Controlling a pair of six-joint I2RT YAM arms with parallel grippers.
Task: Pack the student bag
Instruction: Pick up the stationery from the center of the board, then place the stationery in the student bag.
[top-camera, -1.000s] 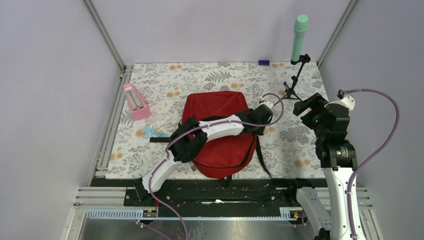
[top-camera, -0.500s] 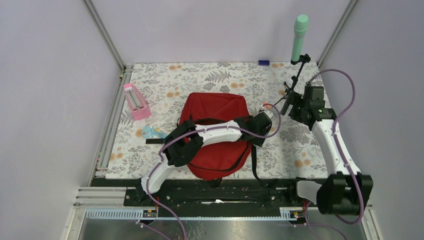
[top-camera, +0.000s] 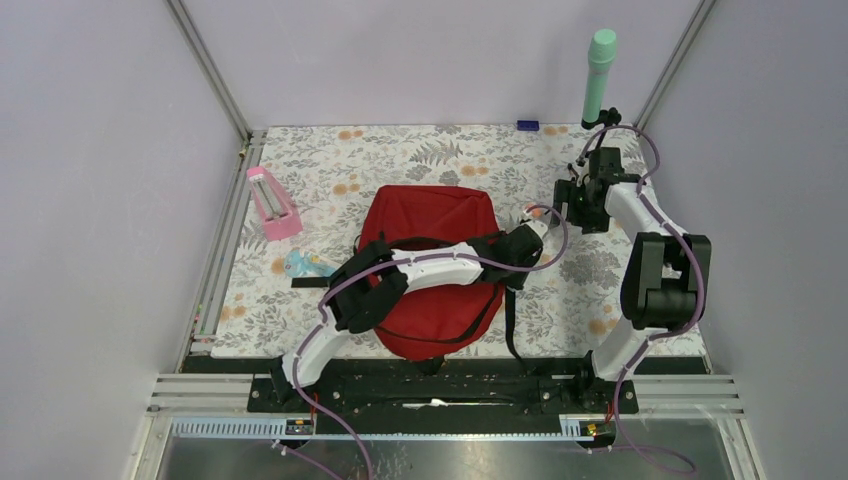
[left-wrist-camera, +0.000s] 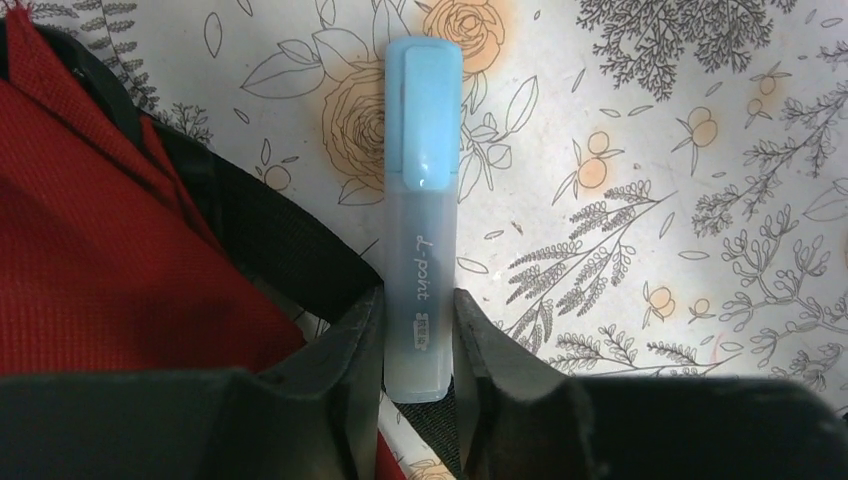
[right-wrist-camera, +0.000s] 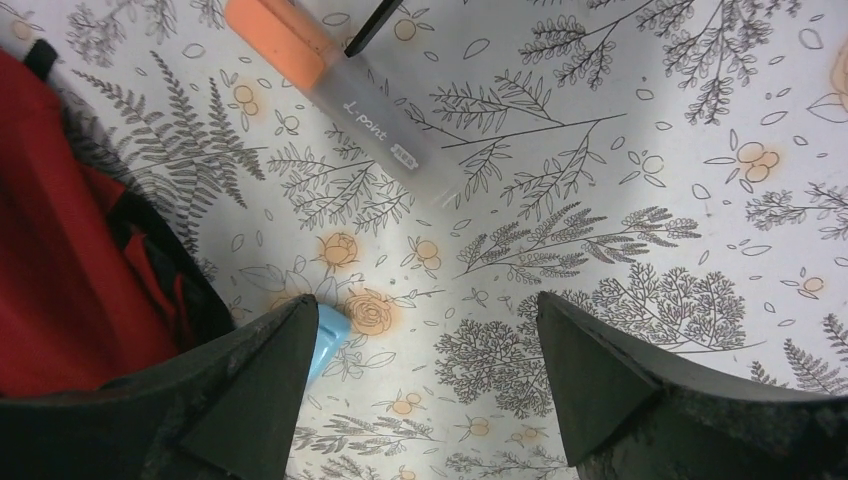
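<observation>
One red bag (top-camera: 432, 215). Two highlighters: a blue highlighter (left-wrist-camera: 422, 230) and an orange highlighter (right-wrist-camera: 350, 100). One pink case (top-camera: 272, 202). One green tube (top-camera: 599, 75). Two arms: left arm (top-camera: 440, 265), right arm (top-camera: 662, 270).

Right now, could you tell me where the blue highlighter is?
The blue highlighter sits between the left gripper's fingers in the left wrist view, just right of the student bag's edge.

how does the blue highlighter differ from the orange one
The blue highlighter has a blue cap and pale blue barrel; the orange highlighter has an orange cap and greyish barrel. The blue one is clamped in the left gripper; the orange one lies free on the tablecloth, ahead of the open right gripper. Both share the same shape and print.
</observation>
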